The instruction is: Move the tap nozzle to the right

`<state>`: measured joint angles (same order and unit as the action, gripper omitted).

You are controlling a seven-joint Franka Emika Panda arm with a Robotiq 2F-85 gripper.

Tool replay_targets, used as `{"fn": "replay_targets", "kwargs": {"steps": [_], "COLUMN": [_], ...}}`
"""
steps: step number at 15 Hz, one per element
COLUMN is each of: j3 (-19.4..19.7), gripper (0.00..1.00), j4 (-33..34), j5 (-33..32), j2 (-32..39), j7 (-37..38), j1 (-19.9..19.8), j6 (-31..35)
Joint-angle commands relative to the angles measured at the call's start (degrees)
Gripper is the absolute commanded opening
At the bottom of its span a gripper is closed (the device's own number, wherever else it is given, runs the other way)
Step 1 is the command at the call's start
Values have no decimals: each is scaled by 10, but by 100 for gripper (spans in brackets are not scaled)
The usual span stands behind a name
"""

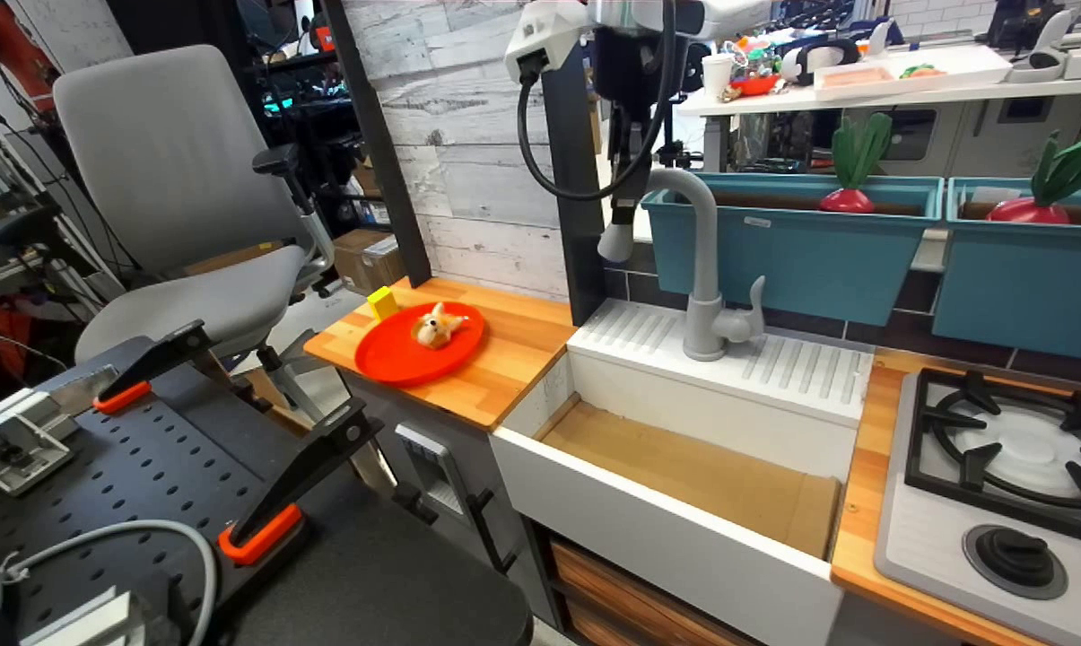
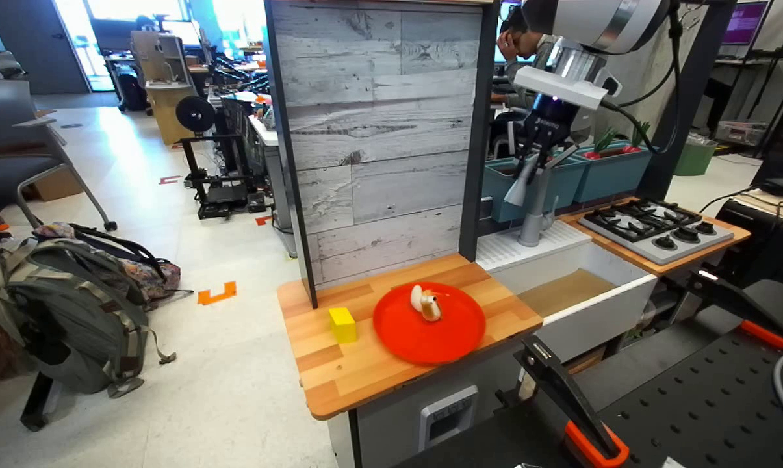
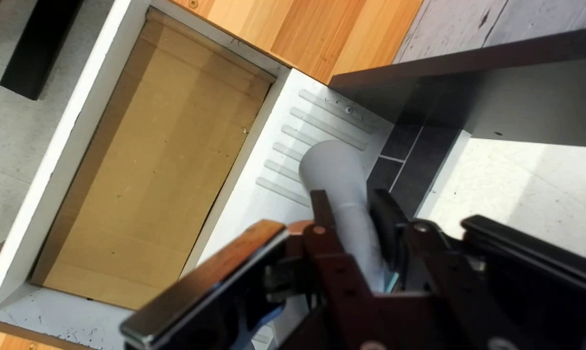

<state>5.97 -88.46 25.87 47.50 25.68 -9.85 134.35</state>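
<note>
Tap nozzle [image 1: 705,251] upright, downturned tip [image 1: 617,242] toward post [image 1: 583,260]

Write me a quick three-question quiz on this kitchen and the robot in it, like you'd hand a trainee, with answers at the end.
1. True or false: the yellow block stands beside the red plate.
2. In the wrist view, what is between the robot's fingers?
a) the red plate
b) the tap nozzle
c) the yellow block
3. Fill in: the sink lies between the red plate and the ____.

Key: 1. True. 2. b. 3. Stove.
</note>
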Motion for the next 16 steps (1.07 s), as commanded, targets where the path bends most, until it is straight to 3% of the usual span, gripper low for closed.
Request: {"fn": "replay_targets", "kwargs": {"steps": [1, 6, 16], "j3": [7, 12, 54], "gripper": [3, 6, 6], "j4": [1, -11, -29], "j5": [-11, -23, -130], "j2": [-6, -12, -34], "j7": [7, -4, -56], "j1": [-2, -2, -4], "j6": [10, 1, -53]}}
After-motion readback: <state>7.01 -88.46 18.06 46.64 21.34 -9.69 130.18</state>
